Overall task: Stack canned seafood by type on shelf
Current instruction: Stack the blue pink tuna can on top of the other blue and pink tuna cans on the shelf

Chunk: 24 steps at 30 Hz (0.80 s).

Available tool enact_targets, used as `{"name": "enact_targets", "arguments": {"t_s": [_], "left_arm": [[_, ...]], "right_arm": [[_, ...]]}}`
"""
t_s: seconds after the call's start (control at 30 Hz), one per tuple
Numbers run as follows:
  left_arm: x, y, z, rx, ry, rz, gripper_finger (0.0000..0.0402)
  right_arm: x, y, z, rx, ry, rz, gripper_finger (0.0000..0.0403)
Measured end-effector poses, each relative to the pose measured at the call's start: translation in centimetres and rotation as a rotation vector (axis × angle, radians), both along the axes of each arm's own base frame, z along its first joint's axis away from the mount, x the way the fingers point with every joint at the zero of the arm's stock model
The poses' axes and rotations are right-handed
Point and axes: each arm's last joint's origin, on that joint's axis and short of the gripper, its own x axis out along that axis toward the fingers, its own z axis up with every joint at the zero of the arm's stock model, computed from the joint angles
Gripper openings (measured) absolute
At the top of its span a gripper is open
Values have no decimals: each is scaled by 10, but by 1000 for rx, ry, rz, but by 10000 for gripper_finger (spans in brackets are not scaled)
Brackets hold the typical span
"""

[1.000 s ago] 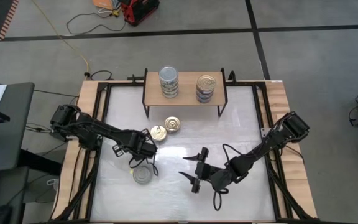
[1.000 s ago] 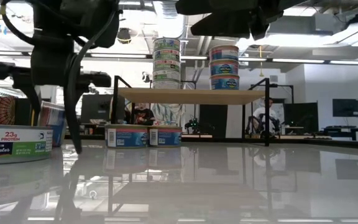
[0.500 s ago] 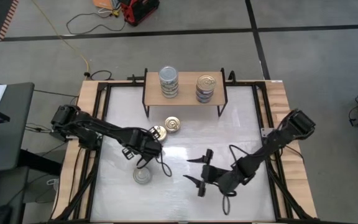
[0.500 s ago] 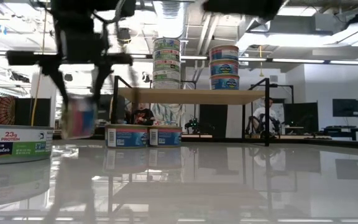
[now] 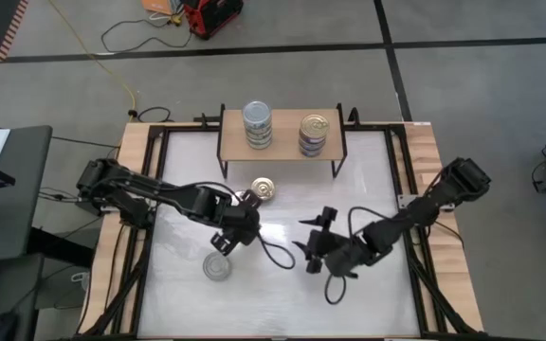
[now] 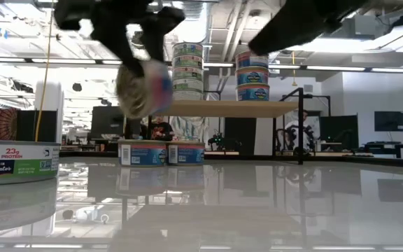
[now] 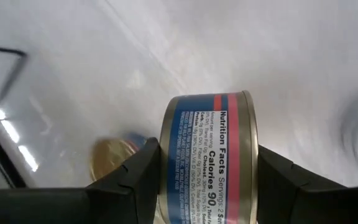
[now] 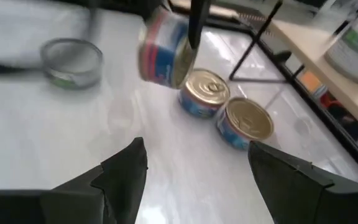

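Observation:
My left gripper (image 5: 227,232) is over the middle of the table, shut on a blue-and-red labelled tin (image 7: 207,162), which also shows raised and tilted in the low view (image 6: 144,87). My right gripper (image 5: 316,246) hovers open to its right, holding nothing. Two gold-lidded tins (image 5: 263,189) (image 8: 207,90) stand side by side on their bottoms in front of the shelf (image 5: 282,142). A silver-lidded tin (image 5: 218,268) stands nearer the near edge. On the shelf stand a silver-lidded stack (image 5: 257,123) and a gold-lidded stack (image 5: 313,133). My left gripper pinches the tin between its two fingers (image 7: 138,177), one on each flat end beside the rim (image 7: 248,155); the labelled wall faces the wrist camera. The fingers come slanting down from above. The tin is lifted clear of the table and held on its side.
A green-labelled tin (image 6: 16,162) shows at the left of the low view. The shelf's black legs (image 5: 224,169) stand near the table's far edge. White tabletop (image 5: 282,294) lies open toward the near edge. Cables trail from both arms.
My left gripper has risen and moved toward the table's right, carrying the tin up off the table and turning it. My right gripper has shifted a little toward the right and far edge, still open.

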Motion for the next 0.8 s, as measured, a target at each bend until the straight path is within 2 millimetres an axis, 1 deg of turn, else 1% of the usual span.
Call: {"name": "enact_targets", "arguments": {"t_s": [0.07, 0.13, 0.2, 0.3, 0.4, 0.6, 0.67, 0.8], "left_arm": [[3, 1, 7, -59, -66, 31, 184], [6, 4, 11, -106, -120, 69, 184], [7, 5, 17, -157, -176, 90, 184], [12, 8, 20, -206, -256, 128, 184], [13, 8, 19, -231, -307, 142, 184], [23, 5, 30, -263, -459, 118, 184], [25, 3, 33, -269, -507, 104, 184], [30, 2, 41, -285, -592, 94, 184]], "right_arm": [[2, -8, -6, -13, 25, -4, 305], [1, -13, -12, -34, 42, -1, 305], [1, -14, -15, -43, 37, 3, 305], [1, -12, -16, -31, -20, 15, 305], [1, -11, -17, -17, -65, 25, 305], [1, -12, -19, -14, -67, 26, 310], [1, -11, -18, -32, -69, 36, 311], [1, -13, -15, -97, -89, -21, 312]]}}
